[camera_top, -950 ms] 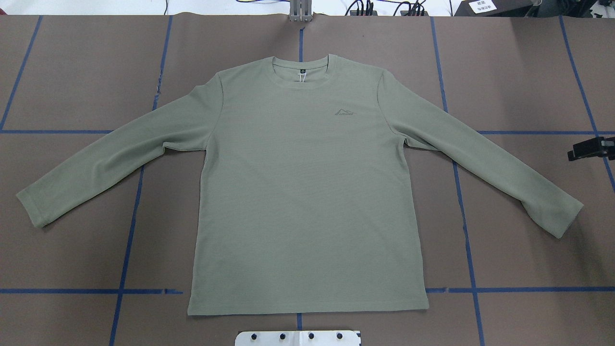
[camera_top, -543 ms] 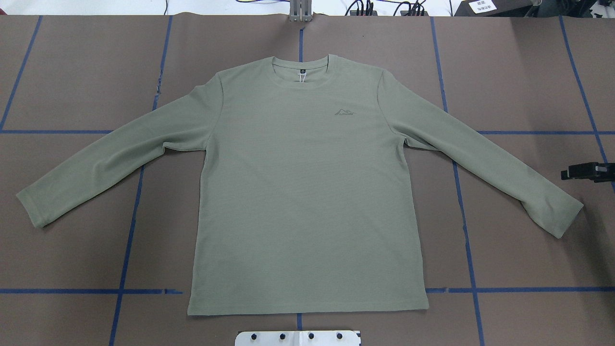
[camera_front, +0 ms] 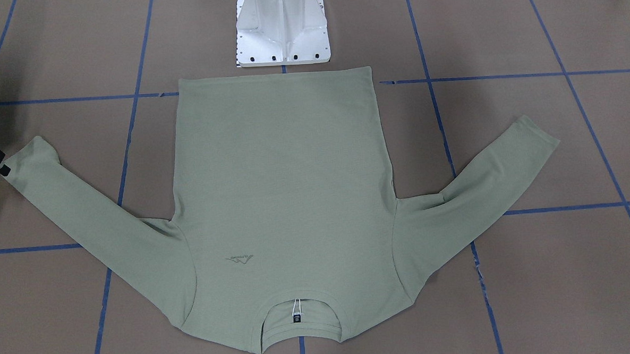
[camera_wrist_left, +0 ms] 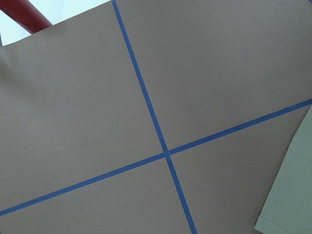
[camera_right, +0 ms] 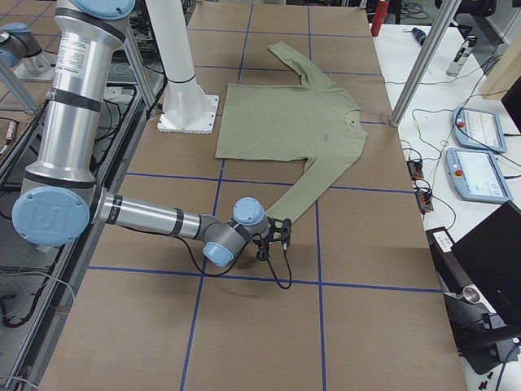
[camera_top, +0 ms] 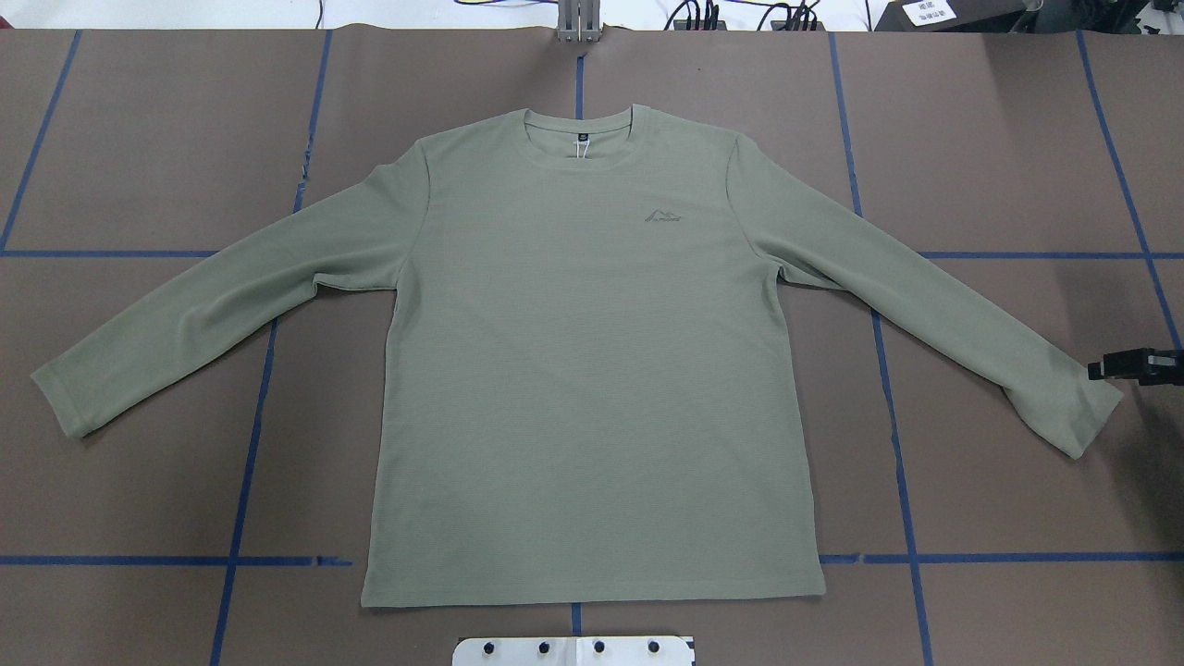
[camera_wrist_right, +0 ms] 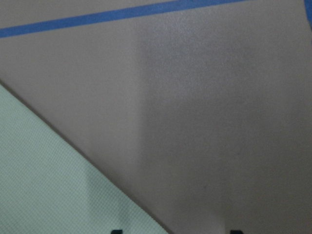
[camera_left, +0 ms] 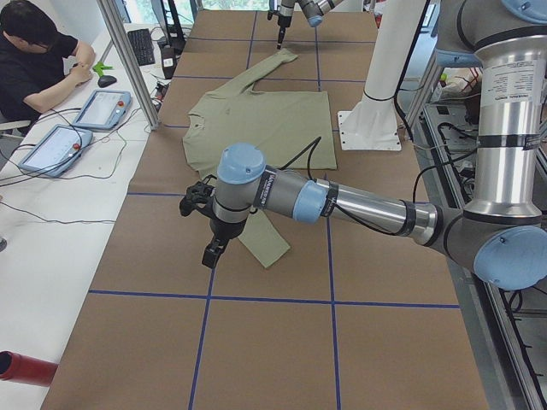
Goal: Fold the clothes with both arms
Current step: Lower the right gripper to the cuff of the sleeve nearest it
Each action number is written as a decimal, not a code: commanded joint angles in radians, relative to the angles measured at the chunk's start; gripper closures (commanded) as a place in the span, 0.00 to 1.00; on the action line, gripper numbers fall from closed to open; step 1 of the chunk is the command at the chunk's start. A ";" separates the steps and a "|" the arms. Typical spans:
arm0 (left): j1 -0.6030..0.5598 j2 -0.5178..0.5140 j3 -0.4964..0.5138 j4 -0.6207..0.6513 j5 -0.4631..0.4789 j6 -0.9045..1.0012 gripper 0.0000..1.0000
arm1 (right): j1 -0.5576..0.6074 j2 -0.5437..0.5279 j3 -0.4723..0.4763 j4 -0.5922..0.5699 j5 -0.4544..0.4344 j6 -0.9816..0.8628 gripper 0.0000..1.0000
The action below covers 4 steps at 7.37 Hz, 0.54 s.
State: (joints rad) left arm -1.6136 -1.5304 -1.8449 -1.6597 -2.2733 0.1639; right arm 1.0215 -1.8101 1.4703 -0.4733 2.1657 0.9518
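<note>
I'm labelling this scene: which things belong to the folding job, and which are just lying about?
Job: shirt, right gripper, left gripper.
Lying about: white pedestal, control pendants, red cylinder, keyboard.

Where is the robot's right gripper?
In the overhead view, the right gripper is at the right edge, just beside the sage-green shirt's sleeve cuff.

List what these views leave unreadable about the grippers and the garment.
- left gripper: outside the overhead and front-facing views; the side view cannot settle how its jaws stand.
- right gripper: cut off by the overhead view's right edge; contact with the shirt unclear.
- chest logo and neck label: lettering too small in every view.
</note>
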 commanded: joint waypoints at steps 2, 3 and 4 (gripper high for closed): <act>0.000 0.004 0.001 0.000 0.000 0.002 0.00 | -0.035 -0.015 -0.001 0.012 -0.003 -0.001 0.27; 0.000 0.006 0.001 0.000 0.000 0.002 0.00 | -0.037 -0.015 -0.001 0.012 -0.004 0.001 0.40; 0.000 0.009 0.001 0.000 0.000 0.002 0.00 | -0.035 -0.015 0.001 0.012 -0.003 -0.001 0.79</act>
State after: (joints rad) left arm -1.6138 -1.5246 -1.8439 -1.6598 -2.2734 0.1655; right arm 0.9877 -1.8255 1.4696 -0.4620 2.1620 0.9519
